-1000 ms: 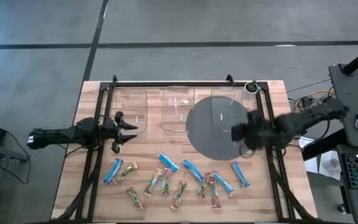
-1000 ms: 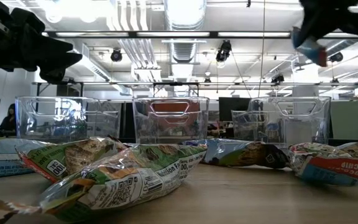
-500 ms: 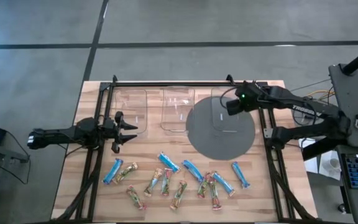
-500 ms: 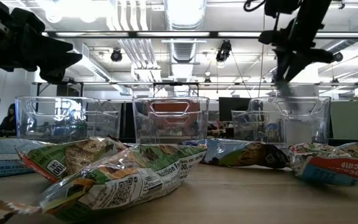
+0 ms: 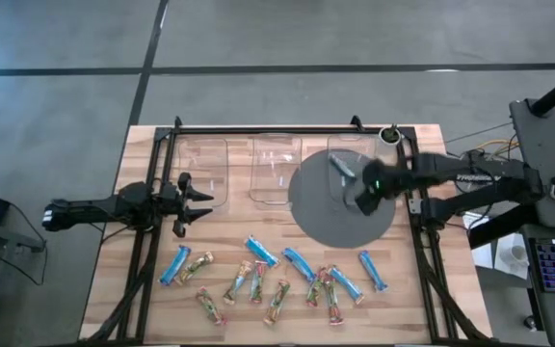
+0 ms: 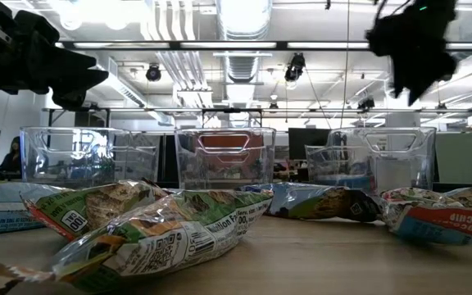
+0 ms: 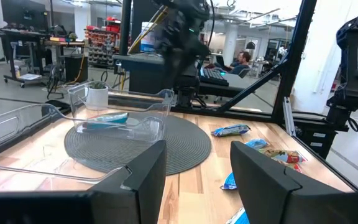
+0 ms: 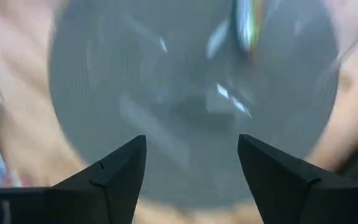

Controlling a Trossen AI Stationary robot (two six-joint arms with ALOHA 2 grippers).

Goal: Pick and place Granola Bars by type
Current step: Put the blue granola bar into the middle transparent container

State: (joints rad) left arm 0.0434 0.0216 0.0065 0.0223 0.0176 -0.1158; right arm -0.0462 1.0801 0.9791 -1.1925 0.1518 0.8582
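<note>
Right gripper (image 5: 364,196) is seen over the right clear bin (image 5: 350,173) on the grey round mat (image 5: 316,217), jaws spread, nothing held. A blue bar (image 7: 106,118) is seen lying inside that bin. Left gripper (image 5: 200,204) is parked at the table's left side beside the left bin (image 5: 203,169), jaws apart and empty. The remaining Granola Bars (image 5: 277,280), blue and tan/green, are scattered along the wooden table (image 5: 239,241) front edge, well apart from the three bins
</note>
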